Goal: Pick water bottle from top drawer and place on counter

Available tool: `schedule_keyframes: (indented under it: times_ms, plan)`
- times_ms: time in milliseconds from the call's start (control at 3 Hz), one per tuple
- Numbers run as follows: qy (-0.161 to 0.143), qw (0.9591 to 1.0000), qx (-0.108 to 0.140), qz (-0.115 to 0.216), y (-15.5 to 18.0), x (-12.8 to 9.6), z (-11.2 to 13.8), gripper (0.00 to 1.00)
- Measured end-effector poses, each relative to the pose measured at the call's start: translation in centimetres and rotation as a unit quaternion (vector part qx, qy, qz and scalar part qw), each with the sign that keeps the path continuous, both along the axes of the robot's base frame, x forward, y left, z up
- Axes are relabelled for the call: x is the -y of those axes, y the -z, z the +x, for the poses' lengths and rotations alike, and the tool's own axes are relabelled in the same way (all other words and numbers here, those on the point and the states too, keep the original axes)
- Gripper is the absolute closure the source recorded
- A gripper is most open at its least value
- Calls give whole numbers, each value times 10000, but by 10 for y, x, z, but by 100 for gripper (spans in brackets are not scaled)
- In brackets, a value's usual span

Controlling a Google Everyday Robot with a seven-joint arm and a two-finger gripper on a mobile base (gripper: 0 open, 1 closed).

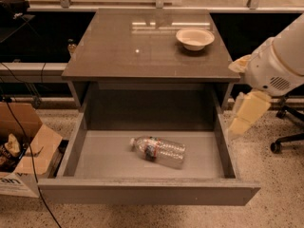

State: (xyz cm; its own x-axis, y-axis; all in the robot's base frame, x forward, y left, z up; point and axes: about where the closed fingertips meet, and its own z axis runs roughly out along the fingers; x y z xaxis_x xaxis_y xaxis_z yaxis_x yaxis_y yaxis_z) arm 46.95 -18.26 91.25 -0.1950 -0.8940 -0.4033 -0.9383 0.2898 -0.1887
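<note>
The water bottle (159, 151) lies on its side on the floor of the open top drawer (147, 190), near the middle, with its white cap pointing left. The counter (128, 46) is the glossy grey-brown top of the cabinet, behind and above the drawer. My gripper (241, 121) hangs from the white arm at the right. It is just outside the drawer's right wall, above the floor, to the right of the bottle and well apart from it. It holds nothing that I can see.
A white bowl (194, 38) sits at the back right of the counter. An open cardboard box (21, 151) and cables stand on the floor to the left. An office chair base (287, 139) is at the right. A pale ledge (33, 70) runs behind.
</note>
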Motion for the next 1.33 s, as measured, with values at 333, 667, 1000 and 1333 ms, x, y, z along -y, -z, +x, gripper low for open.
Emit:
schedule_keyframes:
  times_ms: [333, 667, 1000, 1333]
  plan:
    - [-148, 9991, -146, 359, 40, -11, 12, 0]
    - [-155, 9990, -153, 380, 42, -11, 14, 0]
    - [-79, 9989, -167, 438, 46, -14, 14, 0]
    - [78, 9971, -274, 712, 73, -34, 17, 0]
